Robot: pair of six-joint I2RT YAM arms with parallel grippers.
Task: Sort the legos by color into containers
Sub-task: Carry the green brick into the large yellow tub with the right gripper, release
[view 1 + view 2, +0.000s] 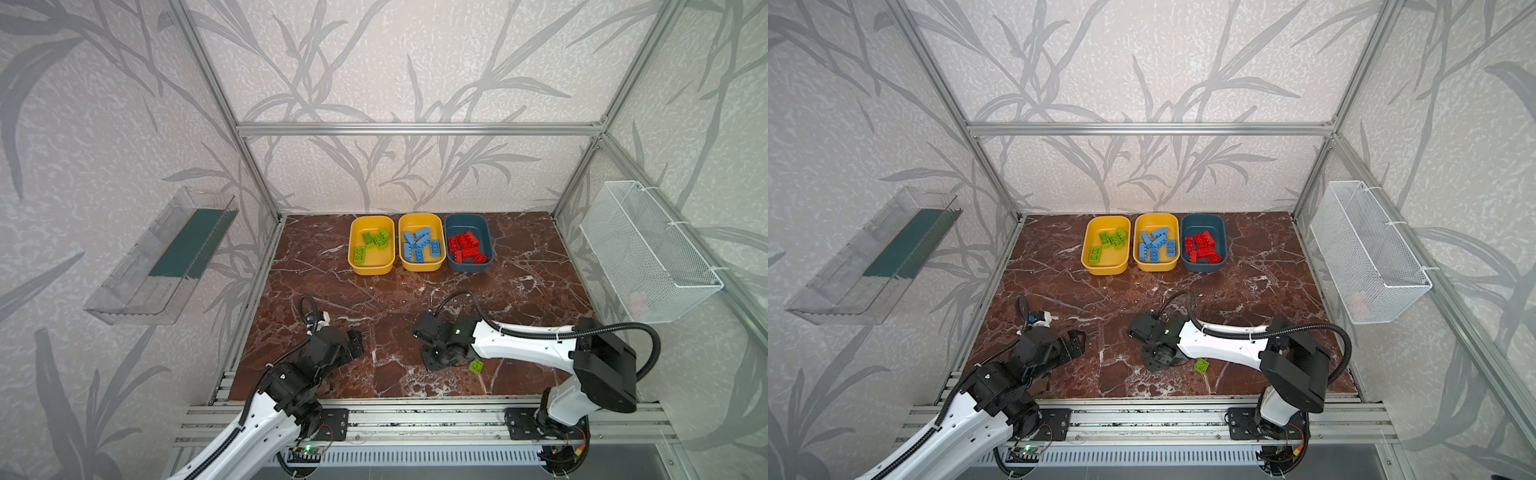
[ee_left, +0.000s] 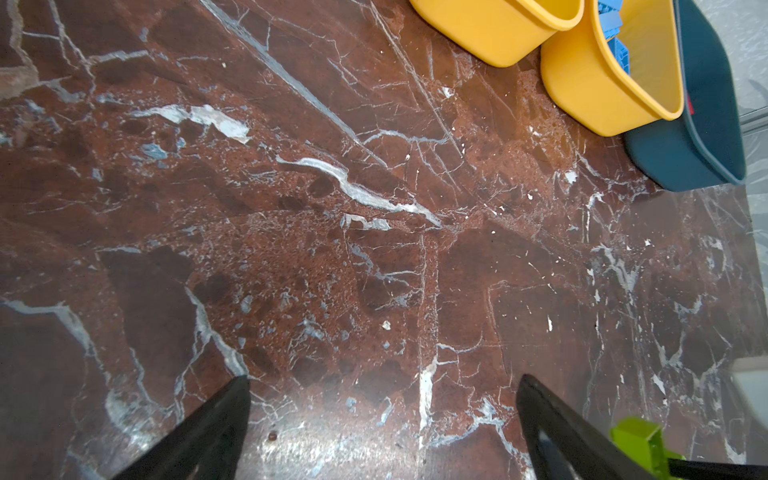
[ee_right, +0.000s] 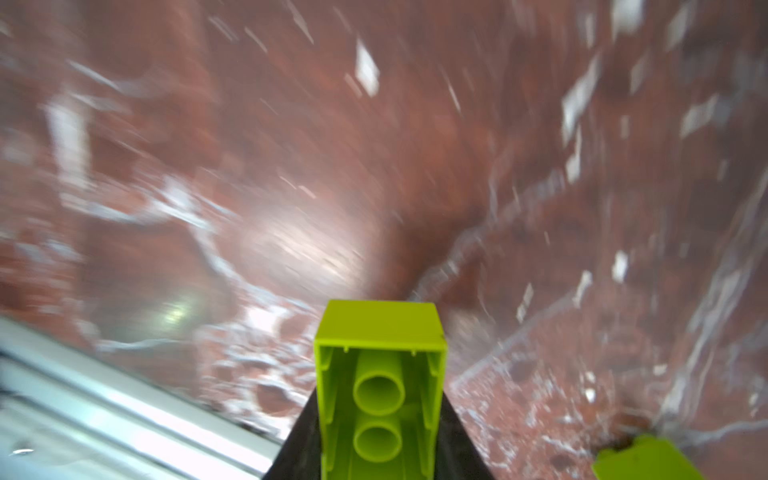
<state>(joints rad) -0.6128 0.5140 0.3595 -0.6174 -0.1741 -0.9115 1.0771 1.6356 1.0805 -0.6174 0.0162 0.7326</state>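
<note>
A lime-green lego is clamped end-on in the right gripper. The jaws are narrowed against its 2 long sides, and the hollow underside with its 2 tubes faces the wrist camera. That hold leaves most of the brick sticking out past the tips, which should let it drop cleanly. In both top views the brick is hidden under the gripper.

The gripper stands low over the marble table, well apart from the green-lego tub, out toward the near edge and to its right. A 2nd green lego lies loose on the table just beside that gripper, a little farther from the tub.

The tub already holds several green legos. Just beside it on its right is the yellow tub of blue legos, and beyond that the dark blue tub with the red legos.

Only these 2 green pieces look unsorted, so the job seems nearly done.

The left gripper hangs with jaws spread wide and empty over bare table on the near side of the green-lego tub, likely parked clear of the working arm.
</note>
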